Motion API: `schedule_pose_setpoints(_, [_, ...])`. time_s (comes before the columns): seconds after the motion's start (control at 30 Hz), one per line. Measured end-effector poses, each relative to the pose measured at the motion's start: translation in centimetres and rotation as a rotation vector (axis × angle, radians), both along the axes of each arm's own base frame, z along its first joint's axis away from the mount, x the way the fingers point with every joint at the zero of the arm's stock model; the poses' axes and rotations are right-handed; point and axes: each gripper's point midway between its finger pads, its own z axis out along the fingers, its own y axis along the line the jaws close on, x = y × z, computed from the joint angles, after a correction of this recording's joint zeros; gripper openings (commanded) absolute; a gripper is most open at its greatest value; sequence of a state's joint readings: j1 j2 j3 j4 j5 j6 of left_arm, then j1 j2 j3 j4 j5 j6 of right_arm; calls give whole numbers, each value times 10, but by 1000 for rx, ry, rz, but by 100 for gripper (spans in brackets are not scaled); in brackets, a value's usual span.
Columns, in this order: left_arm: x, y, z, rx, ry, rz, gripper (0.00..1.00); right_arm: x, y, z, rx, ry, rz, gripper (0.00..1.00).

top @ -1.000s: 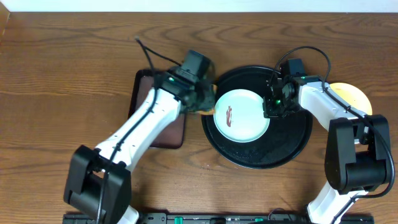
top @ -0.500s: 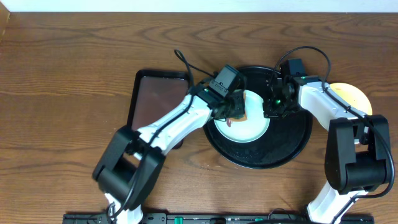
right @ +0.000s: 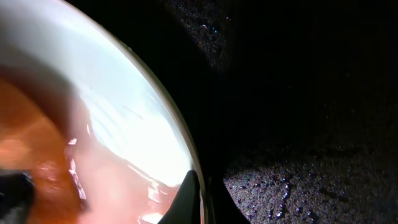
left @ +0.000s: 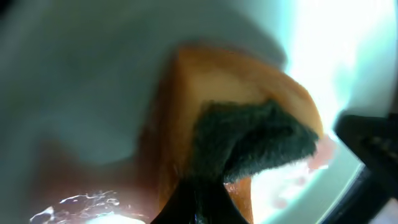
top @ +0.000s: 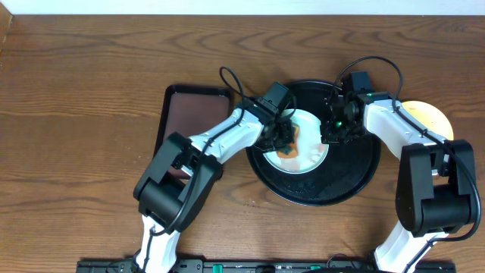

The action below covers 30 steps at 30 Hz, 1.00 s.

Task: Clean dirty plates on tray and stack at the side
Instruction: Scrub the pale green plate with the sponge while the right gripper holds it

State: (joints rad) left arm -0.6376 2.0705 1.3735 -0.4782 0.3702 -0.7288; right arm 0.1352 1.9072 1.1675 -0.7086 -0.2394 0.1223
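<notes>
A pale mint-white plate lies on the round black tray. My left gripper is shut on an orange sponge with a dark green scouring pad, pressed onto the plate's centre. In the left wrist view the sponge fills the middle above my left gripper, with reddish smears on the plate. My right gripper is shut on the plate's right rim; the right wrist view shows my right gripper straddling the plate's rim over the tray. A pale yellow plate sits off the tray at right.
A dark brown rectangular tray lies left of the black tray, partly under my left arm. The yellow plate is half hidden by my right arm. Bare wooden table surrounds everything.
My left arm swung right from the brown tray with the sponge and now presses it on the plate's centre, with the smear spread on both sides of it. The right arm stayed still.
</notes>
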Motion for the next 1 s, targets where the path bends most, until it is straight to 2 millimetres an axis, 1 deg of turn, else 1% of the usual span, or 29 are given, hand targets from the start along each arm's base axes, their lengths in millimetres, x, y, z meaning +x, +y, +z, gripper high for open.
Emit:
schedule_pose_setpoints(0.13, [7, 22, -1, 83, -5, 14, 7, 0, 0, 0, 0, 2, 0, 1])
schedule_pose_setpoints(0.27, [12, 46, 1, 225, -40, 10, 7, 0, 0, 0, 0, 1, 0, 1])
schedule_pose_setpoints(0.37, [16, 49, 4, 302, -86, -18, 7, -1, 1, 0, 4, 5, 1, 1])
schedule_pose_setpoints(0.53, [18, 43, 3, 372, -162, -53, 7, -1, 1, 0, 5, 6, 1, 1])
schedule_pose_setpoints(0.6, [20, 37, 3, 364, -184, -62, 7, -2, 1, 0, 5, 8, 0, 1])
schedule_pose_setpoints(0.7, [23, 23, 2, 312, -195, -58, 7, -2, 1, 0, 4, 10, 0, 1])
schedule_pose_setpoints(0.8, [24, 3, 3, 214, -182, -41, 7, -2, 1, 0, 5, 10, 0, 1])
schedule_pose_setpoints(1.0, [13, -18, 4, 88, -99, -19, 7, -2, 1, 0, 4, 10, 0, 1])
